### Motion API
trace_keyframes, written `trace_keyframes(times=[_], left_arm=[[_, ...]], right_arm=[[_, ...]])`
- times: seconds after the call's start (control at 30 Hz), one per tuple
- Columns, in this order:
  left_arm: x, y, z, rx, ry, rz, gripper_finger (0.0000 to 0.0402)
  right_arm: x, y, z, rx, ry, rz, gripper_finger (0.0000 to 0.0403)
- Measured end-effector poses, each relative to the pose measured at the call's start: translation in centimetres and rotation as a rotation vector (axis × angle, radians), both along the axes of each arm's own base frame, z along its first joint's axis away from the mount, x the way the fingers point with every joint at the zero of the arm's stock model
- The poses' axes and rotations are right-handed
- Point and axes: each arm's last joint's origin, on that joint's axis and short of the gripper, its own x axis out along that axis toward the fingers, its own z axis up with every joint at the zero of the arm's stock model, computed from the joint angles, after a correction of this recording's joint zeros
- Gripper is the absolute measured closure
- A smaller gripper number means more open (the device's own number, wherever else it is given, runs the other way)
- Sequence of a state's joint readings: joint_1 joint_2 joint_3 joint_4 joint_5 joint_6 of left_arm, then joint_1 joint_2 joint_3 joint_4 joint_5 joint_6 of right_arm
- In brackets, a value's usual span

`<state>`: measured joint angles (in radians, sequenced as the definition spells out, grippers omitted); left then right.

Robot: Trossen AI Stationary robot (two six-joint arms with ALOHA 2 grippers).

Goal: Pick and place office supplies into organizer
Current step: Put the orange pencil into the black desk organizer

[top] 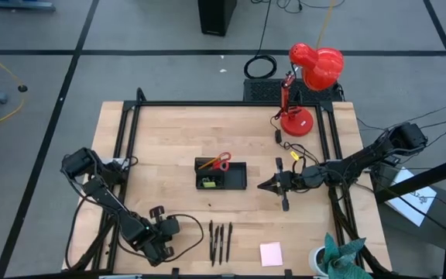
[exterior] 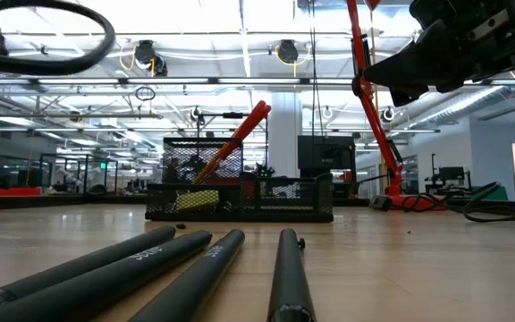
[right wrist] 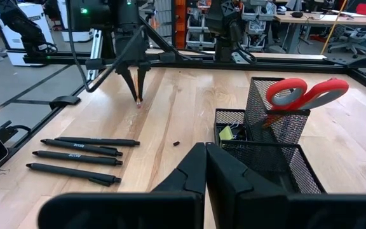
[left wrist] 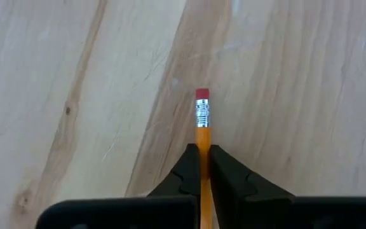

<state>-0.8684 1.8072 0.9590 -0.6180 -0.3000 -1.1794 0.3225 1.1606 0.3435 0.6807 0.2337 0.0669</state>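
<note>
The left end effector [left wrist: 204,166] is gripping an orange wooden pencil [left wrist: 202,127] with its red eraser tip just above the pale wooden worktop [top: 169,139]. Beyond, four black pens [top: 220,242] are lying side by side. Farther off, the right end effector [top: 272,185] is hovering closed and empty beside the black mesh organizer [top: 221,175] holding red-handled scissors [top: 220,161].

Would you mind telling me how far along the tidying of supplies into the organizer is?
Done: the red-handled scissors stand in the organizer. In hand: the left gripper, near the table's front left, is shut on an orange pencil. Left: four black pens and the pink sticky-note pad lie on the table. The right gripper waits shut beside the organizer.
</note>
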Motion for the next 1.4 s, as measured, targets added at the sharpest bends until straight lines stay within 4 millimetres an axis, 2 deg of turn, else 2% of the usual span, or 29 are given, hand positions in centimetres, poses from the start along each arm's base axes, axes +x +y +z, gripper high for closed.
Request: trace_keyframes(times=[0.2,0.5,0.67,0.8,0.93,1.2,1.27,1.4], left_arm=[[0.3,1.2,2.1,0.003,-0.053,0.018,0.0396],[0.9,1.9,2.3,0.062,-0.075,-0.014,0.0397],[2.1,2.9,2.5,0.162,-0.137,-0.065,0.0381],[3.6,4.6,3.8,0.245,-0.224,-0.077,0.0382],[4.9,6.2,6.6,0.288,-0.357,-0.123,0.0394],[6.3,10.0,14.5,0.412,-0.688,-0.258,0.0381],[6.9,11.1,15.9,0.437,-0.753,-0.310,0.0384],[8.4,13.9,17.4,0.467,-0.850,-0.399,0.0395]], right_arm=[[0.0,0.0,0.0,0.001,-0.003,0.000,0.0399],[0.0,0.0,0.1,0.002,-0.007,0.000,0.0399],[0.0,0.0,0.1,0.002,-0.007,0.000,0.0399],[0.0,0.0,0.1,0.002,-0.007,0.000,0.0399],[0.0,0.0,0.1,-0.001,-0.007,0.001,0.0399],[0.0,0.0,0.1,-0.001,-0.008,0.001,0.0399],[0.0,0.0,0.1,-0.001,-0.008,0.001,0.0399],[0.0,0.0,0.1,-0.001,-0.010,0.001,0.0399]])
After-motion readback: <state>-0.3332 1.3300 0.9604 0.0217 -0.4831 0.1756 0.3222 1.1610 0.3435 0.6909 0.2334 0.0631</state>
